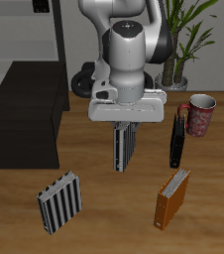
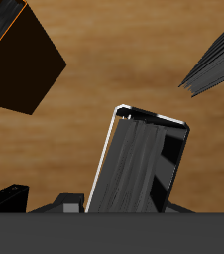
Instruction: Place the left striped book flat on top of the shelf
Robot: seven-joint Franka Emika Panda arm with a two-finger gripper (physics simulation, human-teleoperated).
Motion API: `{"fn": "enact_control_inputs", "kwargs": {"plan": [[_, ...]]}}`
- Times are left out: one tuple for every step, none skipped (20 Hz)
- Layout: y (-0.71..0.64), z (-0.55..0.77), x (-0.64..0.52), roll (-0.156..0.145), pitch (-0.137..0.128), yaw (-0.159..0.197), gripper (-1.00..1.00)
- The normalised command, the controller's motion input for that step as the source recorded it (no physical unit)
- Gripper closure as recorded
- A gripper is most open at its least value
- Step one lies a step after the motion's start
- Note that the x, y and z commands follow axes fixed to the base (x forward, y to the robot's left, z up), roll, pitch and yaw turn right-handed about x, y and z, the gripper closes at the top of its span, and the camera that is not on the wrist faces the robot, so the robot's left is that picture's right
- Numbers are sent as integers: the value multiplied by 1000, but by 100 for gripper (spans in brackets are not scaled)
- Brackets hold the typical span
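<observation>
The fingers [image 1: 124, 126] are clenched on the upper end of the left striped book [image 1: 124, 149]. The book hangs straight down from them, clear of the table [image 1: 104, 223], with its long axis upright and its stripes running top to bottom. In the wrist view the same book [image 2: 139, 164] reaches away from the camera over bare wood, one pale edge catching the light. That fits a book held by its end and not by its middle.

The shelf [image 1: 27, 124] stands well apart from the held book. It is off to the side where the second striped book [image 1: 60, 201] stands upright on the table, but farther back. Its flat top looks bare and wide, far wider than the book.

What the coming move turns on, as I judge it, is the mismatch between the two. The book's long axis points down, while the shelf top is level. So the book has to travel sideways across the table to the shelf and also be swung over until its cover faces down. The book's lower edge looks to sit below the level of the shelf top, though I can't be sure from this angle. I'd expect it to need lifting before it crosses the near edge of the shelf.

The orange book [image 1: 172, 197], a dark book [image 1: 176, 137] and the mug [image 1: 200, 113] all sit on the opposite side, out of that path.
</observation>
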Motion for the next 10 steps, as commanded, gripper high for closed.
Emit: {"fn": "enact_control_inputs", "kwargs": {"plan": [[-129, 45, 31, 0, 0, 0, 100], [-313, 553, -448, -57, -122, 75, 100], [-461, 625, -591, 13, -86, -22, 100], [-76, 16, 23, 0, 0, 0, 100], [-317, 185, -131, -35, -15, -21, 100], [-285, 398, -511, -43, -113, 79, 100], [-265, 340, -391, -34, -105, 79, 100], [-253, 149, -163, -34, -13, -12, 100], [-356, 635, -736, 1, -144, 65, 100], [-269, 394, -490, 22, -38, -7, 100]]}}
